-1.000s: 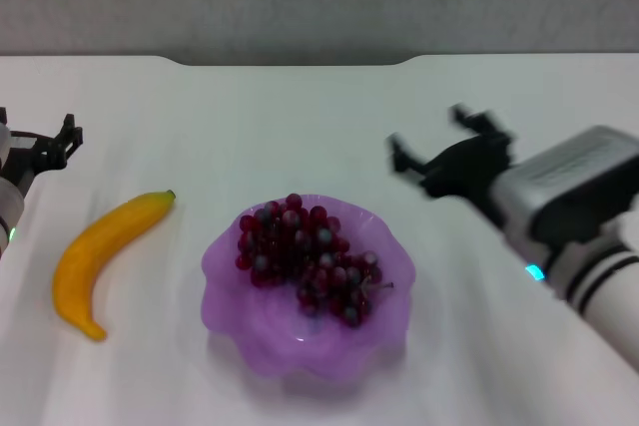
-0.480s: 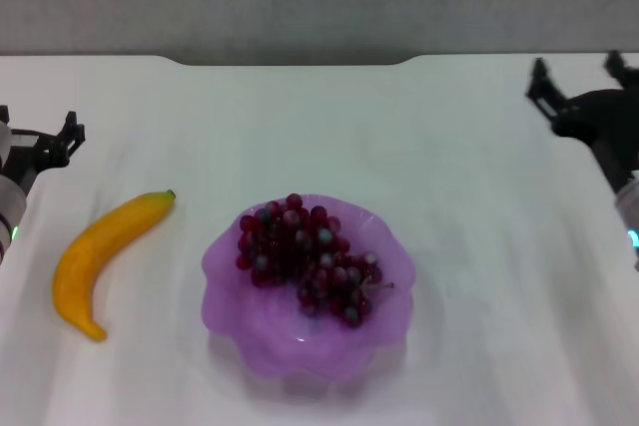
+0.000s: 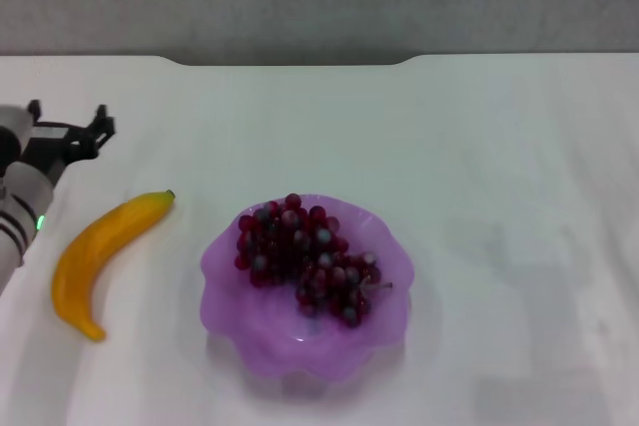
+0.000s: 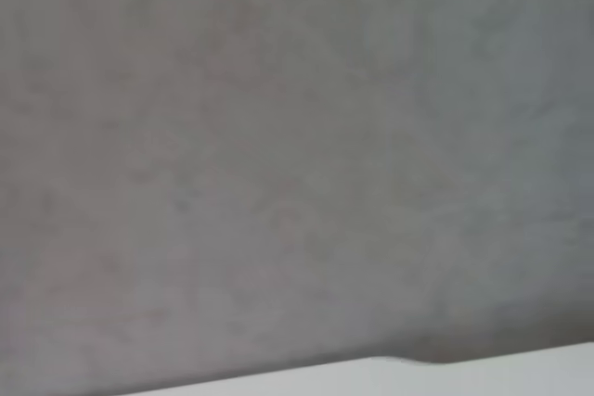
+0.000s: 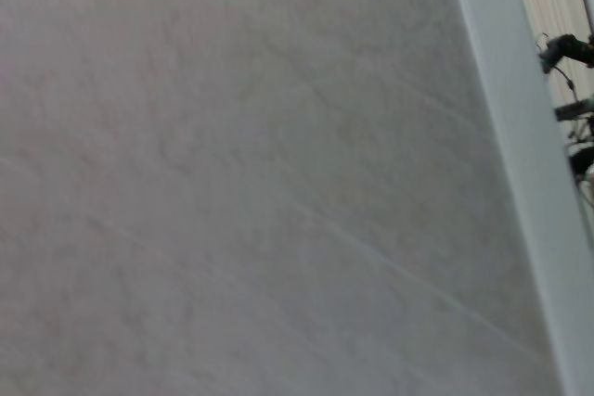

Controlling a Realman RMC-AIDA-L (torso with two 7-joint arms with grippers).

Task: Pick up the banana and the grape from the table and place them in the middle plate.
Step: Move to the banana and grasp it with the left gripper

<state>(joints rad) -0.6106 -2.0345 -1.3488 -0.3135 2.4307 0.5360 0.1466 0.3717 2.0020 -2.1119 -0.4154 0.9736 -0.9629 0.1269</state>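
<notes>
The banana (image 3: 104, 254) lies on the white table (image 3: 499, 197) at the left, curved, with its green stem tip toward the plate. The grape bunch (image 3: 305, 258) rests inside the purple scalloped middle plate (image 3: 250, 336) at the centre. My left gripper (image 3: 68, 119) is open and empty at the far left, behind the banana and apart from it. My right gripper is out of the head view now. The wrist views show mostly a grey wall.
The table's far edge (image 3: 300, 61) meets a grey wall. In the right wrist view a white vertical edge (image 5: 520, 183) runs beside the wall. The table's edge shows low in the left wrist view (image 4: 418, 373).
My right arm has pulled back to the right and left the head view. My left gripper has shifted a little to the right, toward the banana. The grapes stay in the plate.
</notes>
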